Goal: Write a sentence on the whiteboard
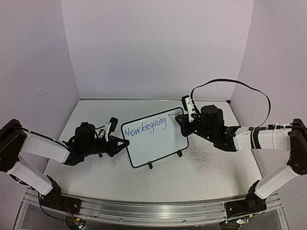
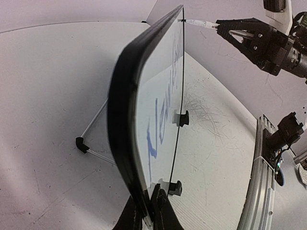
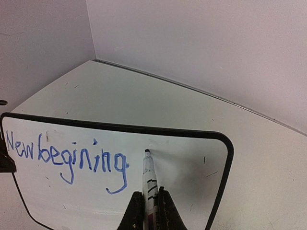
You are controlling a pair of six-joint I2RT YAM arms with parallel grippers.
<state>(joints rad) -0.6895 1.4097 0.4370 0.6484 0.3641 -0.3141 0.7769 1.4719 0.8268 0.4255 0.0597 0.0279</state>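
Pale lilac walls (image 1: 153, 48) are enclosing a scuffed white table (image 1: 216, 167), on which the whiteboard (image 1: 153, 136) is standing near the middle, propped on its wire stand (image 2: 93, 129) and leaning back with its face turned toward the arms. The left gripper (image 2: 146, 206) is reaching in from the left and pinching the board's left edge with its jaws pressed onto the black frame, steadying it. The right gripper (image 3: 147, 201) is approaching from the right with its jaws pressed together on a marker (image 3: 148, 177), whose long axis is running from the fingers straight toward the board face. The sentence (image 3: 67, 158) is reading "New begining" in blue, climbing slightly from left to right in the top view. The marker's tip is sitting just to the right of the final "g", at or just off the surface; contact cannot be confirmed. Blank board is lying to the right of the tip, on the right arm's side, so any further word is judged to be calling for a rightward, slightly upward travel along the existing line.
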